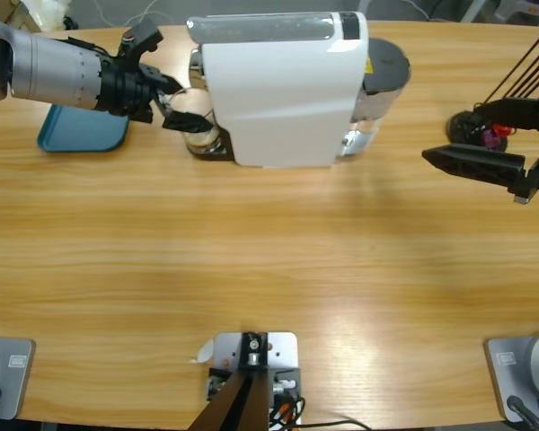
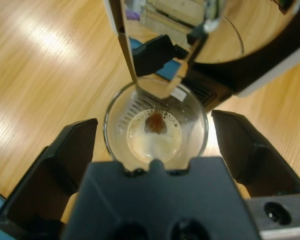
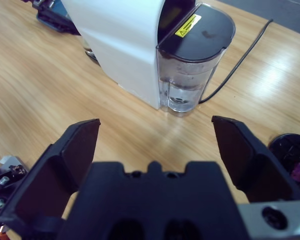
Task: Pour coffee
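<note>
My left hand [image 2: 152, 145] is spread wide around the tumbler [image 2: 156, 127], gripping nothing yet; the coffee [image 2: 155, 134] sits shallow inside, between my fingers. I judge closing and lifting out comes next.

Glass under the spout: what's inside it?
The glass holds a shallow pale foamy layer of coffee with a dark brown spot. The left claw is open around it. The claw's body hides the glass's near side.

Left gripper [image 1: 181, 109] and right gripper [image 1: 472, 162], both jaws spread wide apart.
</note>
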